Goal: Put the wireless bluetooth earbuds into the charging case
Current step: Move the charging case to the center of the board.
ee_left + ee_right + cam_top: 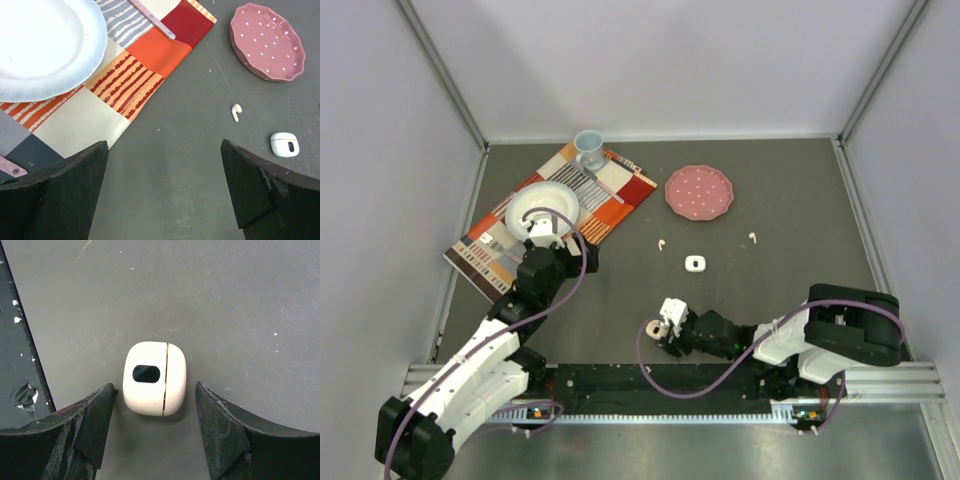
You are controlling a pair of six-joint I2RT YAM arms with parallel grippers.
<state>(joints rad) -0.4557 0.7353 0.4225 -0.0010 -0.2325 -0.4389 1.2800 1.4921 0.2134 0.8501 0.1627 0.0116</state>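
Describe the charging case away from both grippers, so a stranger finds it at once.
Find the pink dotted plate on the dark table. On its near side lies a small white charging case, roughly between two loose earbuds. Unlike the other case, it is not flanked by the right gripper.

The case (pixel 154 378) is white, the dish (pixel 267 42) pink with white dots.

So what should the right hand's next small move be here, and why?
Probably close the right hand on the charging case. The case lies flat on the table between the open fingers, with a gap on each side, and its lid looks shut, so it likely needs gripping before it can be opened. The earbuds lie loose farther out.
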